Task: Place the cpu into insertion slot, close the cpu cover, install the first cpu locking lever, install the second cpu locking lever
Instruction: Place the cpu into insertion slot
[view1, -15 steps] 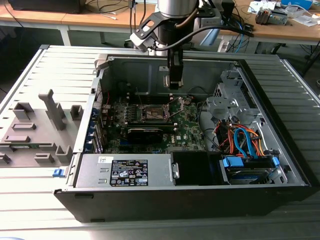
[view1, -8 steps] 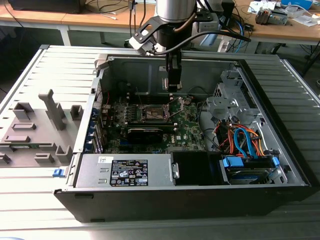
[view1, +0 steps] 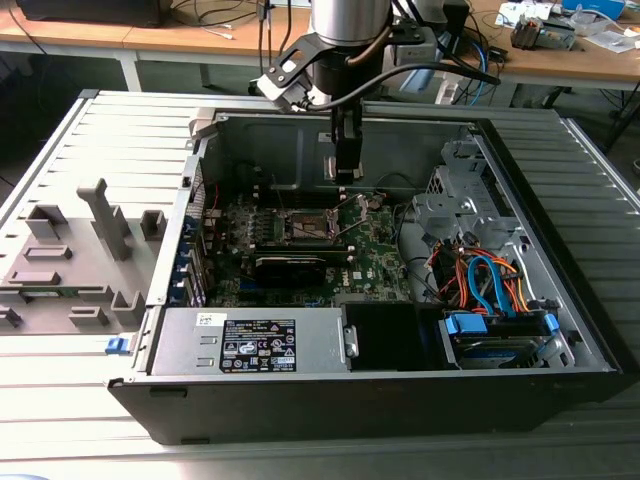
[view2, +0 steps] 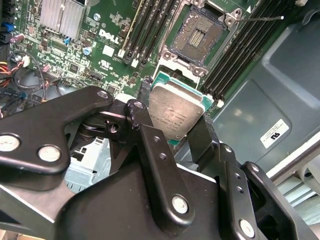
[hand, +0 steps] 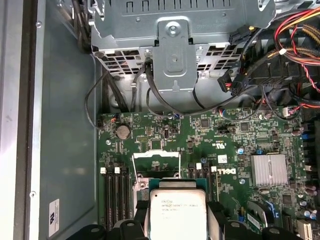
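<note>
Steel case (view1: 280, 150) holds the green motherboard (view2: 100, 55); apart from its open insertion slot (view2: 197, 37), black fingers (view2: 202, 137) clench the cpu (view2: 175, 112) by its edges. Lowered tilted or misaligned, it could bend socket pins

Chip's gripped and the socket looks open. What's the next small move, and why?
Probably shift the gripper sideways until it sits over the square silver-rimmed socket with the dark centre, without lowering yet. The jaws are shut on the flat square silver-topped chip, and in the second wrist view the chip sits off to one side of the open socket, not above it.
</note>
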